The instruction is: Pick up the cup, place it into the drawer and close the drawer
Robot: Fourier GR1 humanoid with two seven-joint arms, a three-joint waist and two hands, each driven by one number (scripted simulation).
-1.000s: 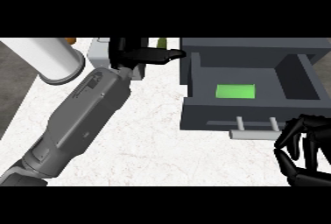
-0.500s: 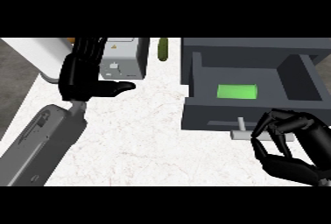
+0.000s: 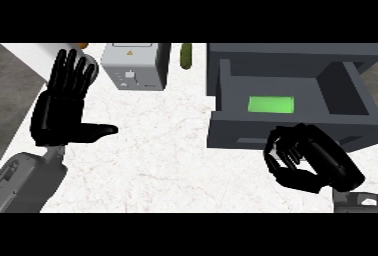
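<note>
- Two hands meet your eye: the left hand (image 3: 63, 112) is spread flat at the left, fingers straight and pointing far, thumb out to the right, holding nothing
- Your right hand (image 3: 306, 157) has its fingers curled at the near front of the drawer (image 3: 343, 95); whether they grip anything, you cannot tell
- You see the drawer pulled open toward you, a green patch (image 3: 271, 104) on its floor
- No cup is visible to you in this view
- Far on the counter (image 3: 162, 160) stand a grey box (image 3: 136, 65) and a green upright object (image 3: 187, 55), its long axis running far to near
</note>
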